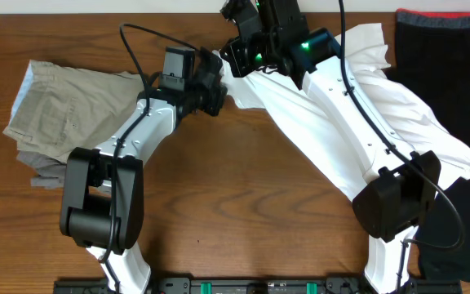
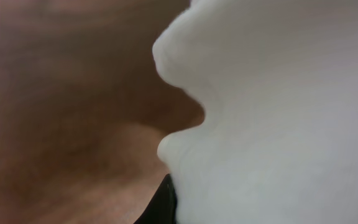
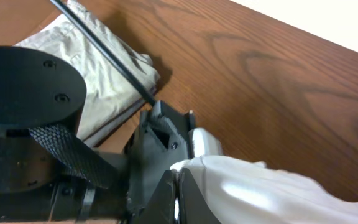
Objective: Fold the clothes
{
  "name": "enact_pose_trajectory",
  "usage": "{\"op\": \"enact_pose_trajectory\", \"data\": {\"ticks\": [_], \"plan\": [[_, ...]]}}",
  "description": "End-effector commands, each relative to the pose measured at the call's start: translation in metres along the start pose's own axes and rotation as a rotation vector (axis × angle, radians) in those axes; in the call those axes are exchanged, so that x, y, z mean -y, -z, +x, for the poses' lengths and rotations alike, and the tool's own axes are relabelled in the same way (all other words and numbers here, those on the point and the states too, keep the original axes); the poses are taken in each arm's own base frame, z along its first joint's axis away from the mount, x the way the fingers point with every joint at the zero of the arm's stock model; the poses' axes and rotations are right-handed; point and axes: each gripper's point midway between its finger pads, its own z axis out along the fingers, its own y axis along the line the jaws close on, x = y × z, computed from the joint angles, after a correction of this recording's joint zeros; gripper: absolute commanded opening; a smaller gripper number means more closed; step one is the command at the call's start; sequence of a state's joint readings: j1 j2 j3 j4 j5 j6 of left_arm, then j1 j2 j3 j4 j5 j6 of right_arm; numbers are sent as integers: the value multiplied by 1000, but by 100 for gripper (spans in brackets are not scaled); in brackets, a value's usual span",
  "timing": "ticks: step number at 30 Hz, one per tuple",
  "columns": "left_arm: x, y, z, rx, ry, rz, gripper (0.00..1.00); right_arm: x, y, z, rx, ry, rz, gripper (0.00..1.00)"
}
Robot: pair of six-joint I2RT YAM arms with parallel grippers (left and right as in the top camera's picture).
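Observation:
The white T-shirt [image 1: 398, 106] lies crumpled at the right of the table, partly under my right arm. One end of it is drawn to the upper middle, where both grippers meet. My right gripper [image 1: 237, 59] is shut on a fold of the shirt; the wrist view shows white cloth [image 3: 260, 193] pinched between its closed fingers [image 3: 178, 199]. My left gripper [image 1: 219, 82] is right beside it at the same shirt edge. In the left wrist view, blurred white cloth [image 2: 278, 112] fills the right side, and only one black finger [image 2: 165, 205] shows against it.
Folded khaki trousers [image 1: 64, 106] lie at the left and also show in the right wrist view [image 3: 104, 81]. A black garment with a red edge band [image 1: 447, 49] lies at the far right. Bare wooden tabletop [image 1: 251, 180] lies between the arms.

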State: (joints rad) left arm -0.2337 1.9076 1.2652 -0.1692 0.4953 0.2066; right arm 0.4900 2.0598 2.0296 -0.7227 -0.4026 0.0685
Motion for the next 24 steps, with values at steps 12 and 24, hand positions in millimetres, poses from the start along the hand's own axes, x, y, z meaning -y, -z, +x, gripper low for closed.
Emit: {"op": "enact_pose_trajectory", "data": {"ticks": [12,24], "plan": [[-53,46,67,-260,268,-317,6,42,23,-5,10,-12,200,38],[-47,133,101,-390,447,-405,6,144,46,27,-39,-284,439,42]]}}
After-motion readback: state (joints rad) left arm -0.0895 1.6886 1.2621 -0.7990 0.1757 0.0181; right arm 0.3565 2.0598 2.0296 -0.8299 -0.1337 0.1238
